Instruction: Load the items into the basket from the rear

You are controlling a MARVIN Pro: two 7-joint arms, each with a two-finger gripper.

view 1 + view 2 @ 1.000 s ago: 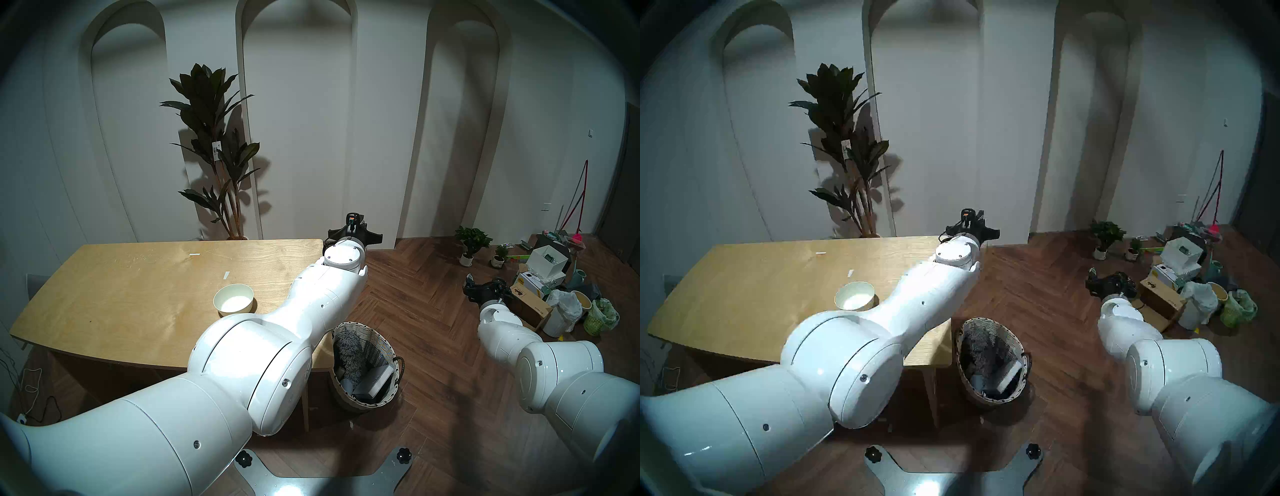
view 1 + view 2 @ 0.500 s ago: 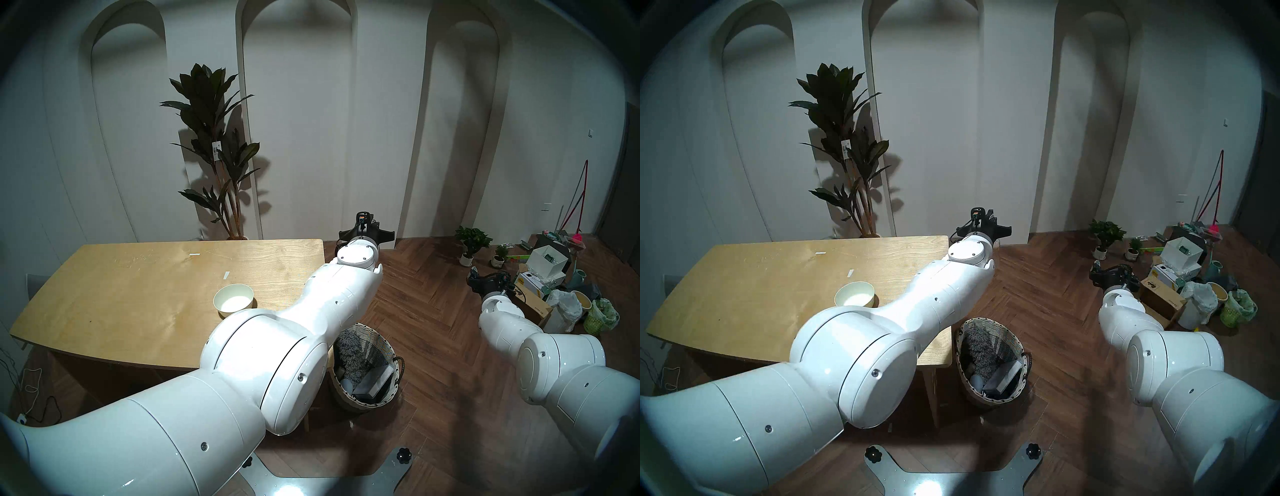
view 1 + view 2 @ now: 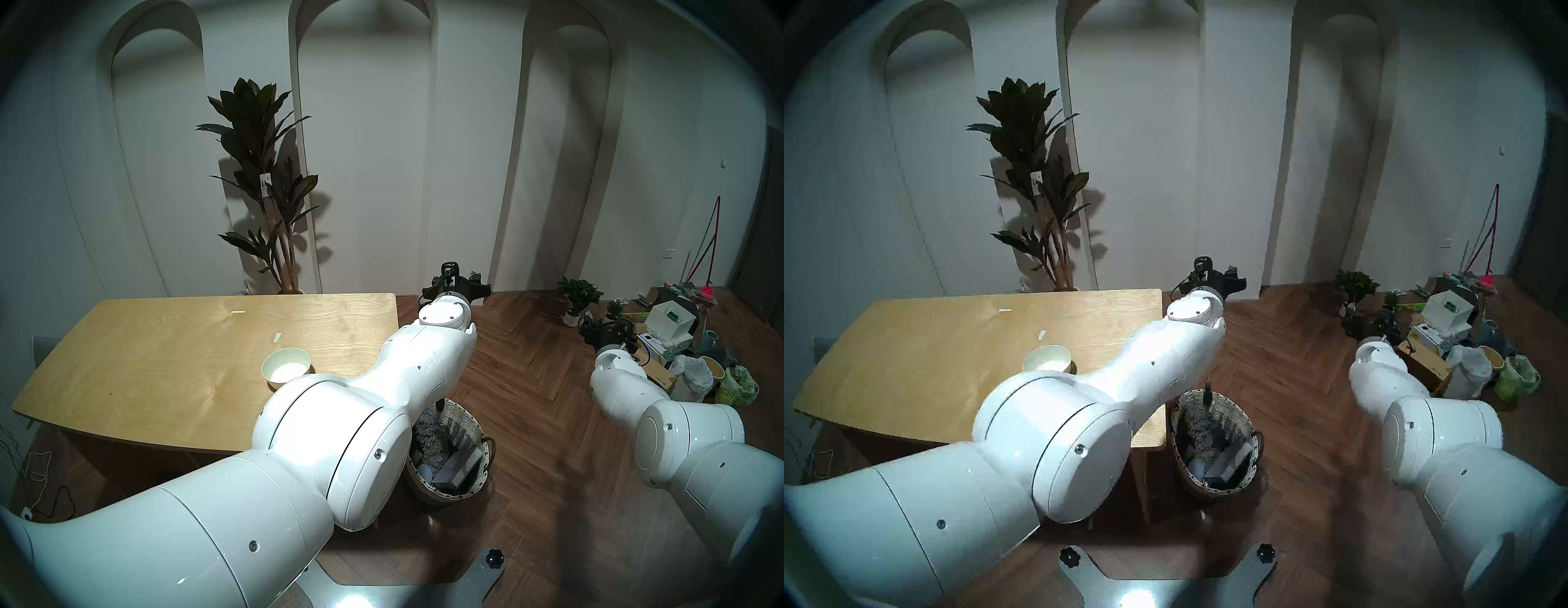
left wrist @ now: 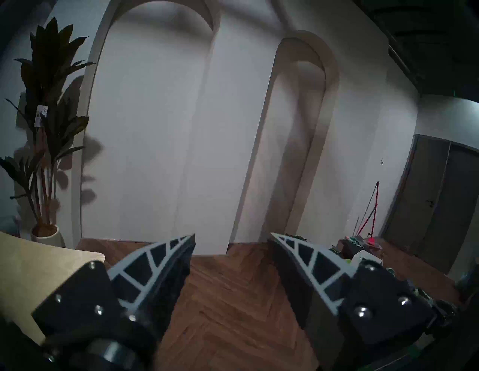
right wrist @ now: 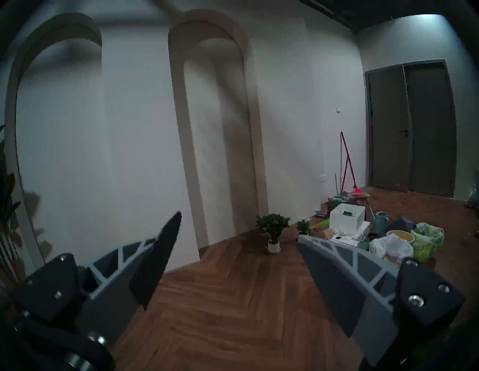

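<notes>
Overhead, left gripper [image 4: 231,239] level above the floor past the table [image 3: 127,361] corner, jaws apart, nothing between them. Right gripper [image 5: 238,233] spread wide, empty. A slim dark thing shows above the wicker basket's far rim; box [image 3: 460,469] inside. Bowl [image 3: 286,367] sits on the table.

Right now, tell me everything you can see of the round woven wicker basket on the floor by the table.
The round woven white-and-beige wicker basket stands upright on the wooden herringbone floor, close to the near right corner of the light wooden table; whether they touch cannot be told. A dark looped handle shows on its right side. Its top is open. Inside lie a shaggy grey mass, a pale rounded object and a flat boxy item leaning toward the right wall. The left arm hides part of its left rim in the left head view. A slim dark thing shows above its far rim.
</notes>
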